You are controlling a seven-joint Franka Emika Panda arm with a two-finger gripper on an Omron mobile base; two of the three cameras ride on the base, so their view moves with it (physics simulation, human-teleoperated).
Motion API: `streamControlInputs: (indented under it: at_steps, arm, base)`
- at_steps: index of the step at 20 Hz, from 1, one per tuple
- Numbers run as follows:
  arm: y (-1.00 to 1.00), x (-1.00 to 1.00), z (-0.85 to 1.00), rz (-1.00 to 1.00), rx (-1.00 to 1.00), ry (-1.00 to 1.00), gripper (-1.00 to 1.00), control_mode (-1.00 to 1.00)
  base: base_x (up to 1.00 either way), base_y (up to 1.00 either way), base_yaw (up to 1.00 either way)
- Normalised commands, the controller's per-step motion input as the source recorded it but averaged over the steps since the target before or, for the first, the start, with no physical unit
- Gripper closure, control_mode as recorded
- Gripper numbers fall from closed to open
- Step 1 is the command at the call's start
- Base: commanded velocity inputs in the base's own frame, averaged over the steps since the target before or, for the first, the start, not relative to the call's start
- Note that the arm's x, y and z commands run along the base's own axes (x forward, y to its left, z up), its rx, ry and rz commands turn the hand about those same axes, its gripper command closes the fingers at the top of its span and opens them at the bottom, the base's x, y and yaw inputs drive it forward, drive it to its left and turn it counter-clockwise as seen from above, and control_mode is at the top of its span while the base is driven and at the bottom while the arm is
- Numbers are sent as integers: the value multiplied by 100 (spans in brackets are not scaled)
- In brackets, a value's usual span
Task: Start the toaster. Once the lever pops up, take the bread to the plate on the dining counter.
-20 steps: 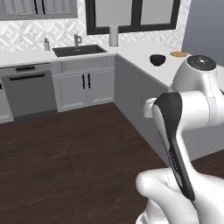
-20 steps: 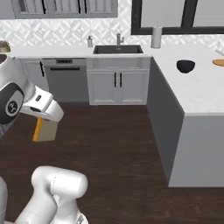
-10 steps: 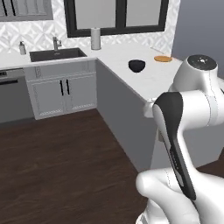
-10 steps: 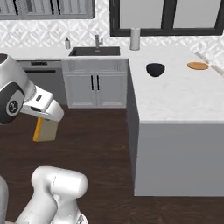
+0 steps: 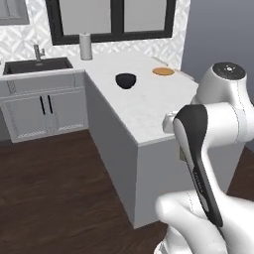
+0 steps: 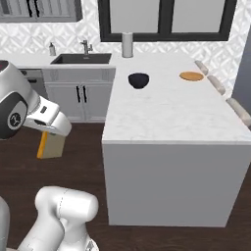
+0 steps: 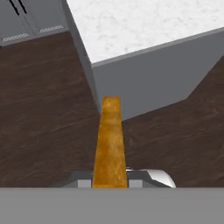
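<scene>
Bread slice: seen edge-on in the hand view, orange-brown crust running from 6 toward 12 o'clock, its near end clamped in the claw; finger tips mostly cut off at the lower margin. In the right base view the bread slice hangs below the claw over the dark wood floor, at 9 o'clock from the surface.

Plate: orange-tan, on the white marble dining surface, far side, at 3 o'clock from a dark bowl, apart from it.

Stools: along the surface's right edge, partly cut off.
</scene>
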Motion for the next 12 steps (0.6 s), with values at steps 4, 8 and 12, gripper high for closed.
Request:
streamControlInputs:
  at_steps: [4,8,12]
  arm:
    - [0,0,0,0,0,0,100,100]
    - [0,0,0,0,0,0,100,100]
    - [0,0,0,0,0,0,100,100]
  base:
    - [20,-100,4]
    - [22,-100,4]
    - [29,-100,6]
